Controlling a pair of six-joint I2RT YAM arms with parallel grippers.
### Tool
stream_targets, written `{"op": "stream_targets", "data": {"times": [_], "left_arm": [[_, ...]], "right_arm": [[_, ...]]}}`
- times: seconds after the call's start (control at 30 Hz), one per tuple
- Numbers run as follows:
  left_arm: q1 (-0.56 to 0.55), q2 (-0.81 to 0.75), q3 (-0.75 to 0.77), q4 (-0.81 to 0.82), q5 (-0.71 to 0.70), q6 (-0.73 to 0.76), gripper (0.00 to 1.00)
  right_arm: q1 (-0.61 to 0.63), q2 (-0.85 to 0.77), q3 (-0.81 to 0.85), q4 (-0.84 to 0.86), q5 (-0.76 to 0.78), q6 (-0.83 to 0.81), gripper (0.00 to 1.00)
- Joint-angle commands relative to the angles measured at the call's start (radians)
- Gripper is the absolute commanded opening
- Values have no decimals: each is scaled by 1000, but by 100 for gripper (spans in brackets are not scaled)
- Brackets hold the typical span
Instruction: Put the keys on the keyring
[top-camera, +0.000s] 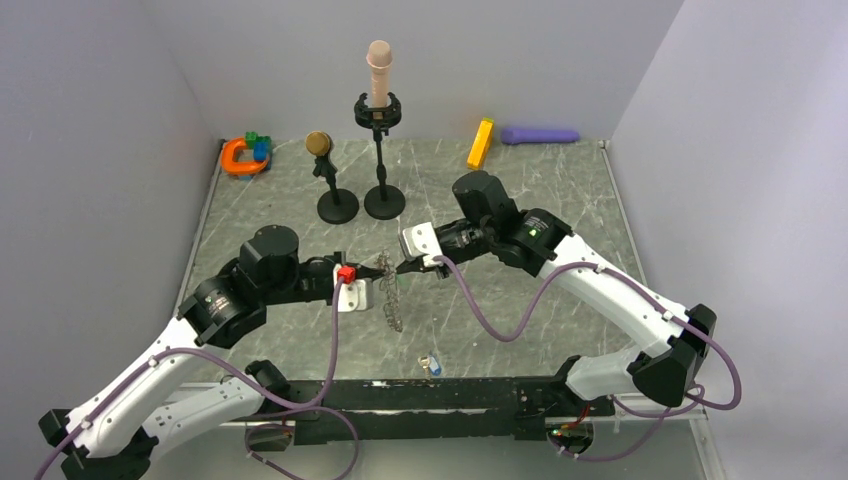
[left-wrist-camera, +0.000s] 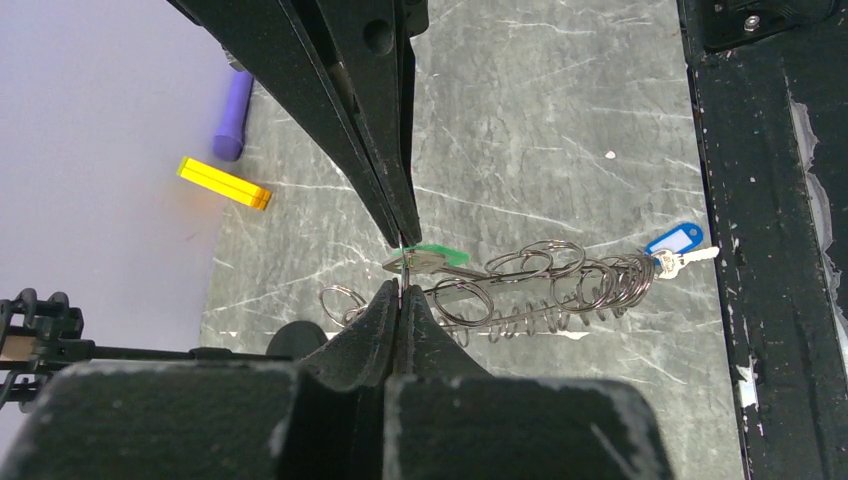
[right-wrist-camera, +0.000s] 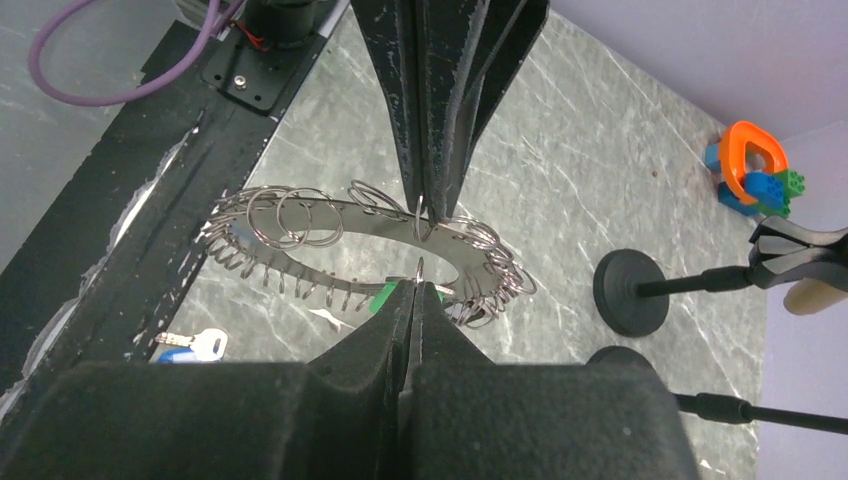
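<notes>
The keyring (top-camera: 392, 295), a dark grey band rimmed with small wire loops, hangs edge-on between my two grippers above the table. My left gripper (top-camera: 378, 270) is shut on one thin loop at its rim (left-wrist-camera: 400, 288). In the right wrist view the keyring (right-wrist-camera: 340, 212) lies tilted over the table. My right gripper (right-wrist-camera: 418, 287) is shut where the green key (right-wrist-camera: 383, 297) shows on both sides of its tips. The green key (left-wrist-camera: 432, 256) lies against the loops in the left wrist view. A blue-headed key (top-camera: 432, 365) lies on the table near the front rail.
Two black round-based stands (top-camera: 338, 206) (top-camera: 384, 202) rise behind the grippers. A yellow block (top-camera: 481, 143), a purple cylinder (top-camera: 540, 135) and an orange and blue toy (top-camera: 246, 155) lie along the back wall. A black rail (top-camera: 450, 392) runs along the near edge.
</notes>
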Motion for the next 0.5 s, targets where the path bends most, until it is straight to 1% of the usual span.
{"op": "stream_targets", "data": {"times": [0.0, 0.17, 0.47], "left_arm": [[-6, -22, -1, 68, 7, -19, 0], [-5, -16, 1, 67, 16, -22, 0], [-6, -9, 5, 68, 7, -24, 0]], "right_arm": [[5, -22, 7, 39, 22, 22, 0], [5, -33, 2, 44, 24, 24, 0], [7, -41, -1, 43, -20, 15, 0]]}}
